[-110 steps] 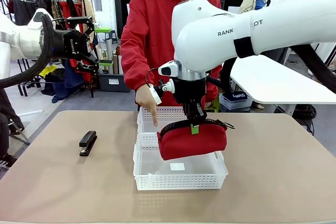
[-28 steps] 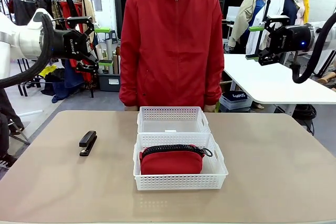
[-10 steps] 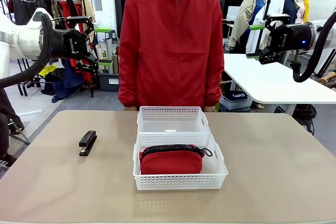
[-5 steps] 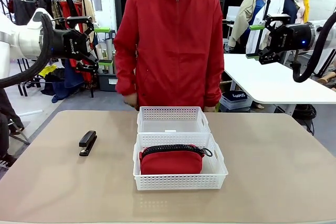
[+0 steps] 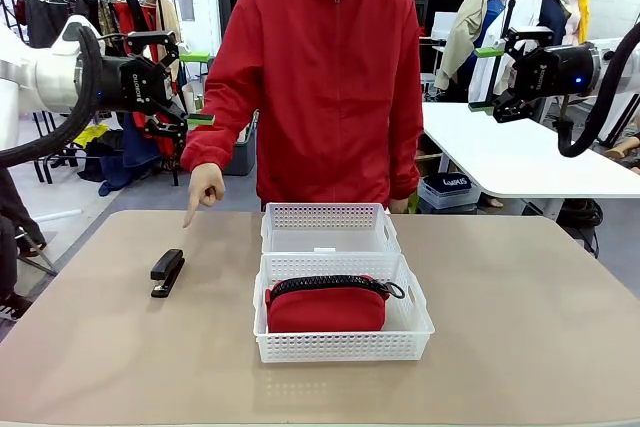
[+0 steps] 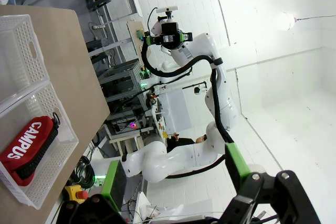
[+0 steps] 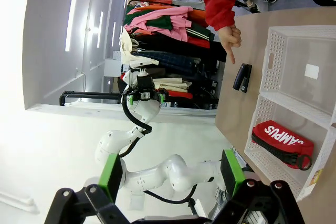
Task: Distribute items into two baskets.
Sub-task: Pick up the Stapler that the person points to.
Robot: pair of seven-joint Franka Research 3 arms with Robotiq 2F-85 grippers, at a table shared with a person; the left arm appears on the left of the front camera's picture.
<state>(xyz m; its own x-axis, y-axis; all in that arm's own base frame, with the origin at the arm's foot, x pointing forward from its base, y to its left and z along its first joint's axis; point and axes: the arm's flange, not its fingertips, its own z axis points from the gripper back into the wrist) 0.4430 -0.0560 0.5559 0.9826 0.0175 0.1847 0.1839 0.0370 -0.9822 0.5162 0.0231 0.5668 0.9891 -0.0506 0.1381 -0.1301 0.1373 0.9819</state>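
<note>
Surface [image 5: 520, 327]: carries everything
Near basket [image 5: 340, 347]: red pouch [image 5: 325, 309] inside, one item sorted
Far basket [image 5: 330, 217]: no item; I reckon it awaits the stapler [image 5: 167, 272]
Left tool [image 5: 195, 87], right tool [image 5: 483, 79]: spread, unladen, raised aside
Hand [image 5: 205, 187]: points at stapler, my cue
Stapler: on surface, left of baskets

I work in a lab-like hall: a clothes rack [image 5: 45, 7] stands behind my tan table [image 5: 520, 327], with a white work table [image 5: 520, 162] and a storage bin [image 5: 447, 190] nearby.
</note>
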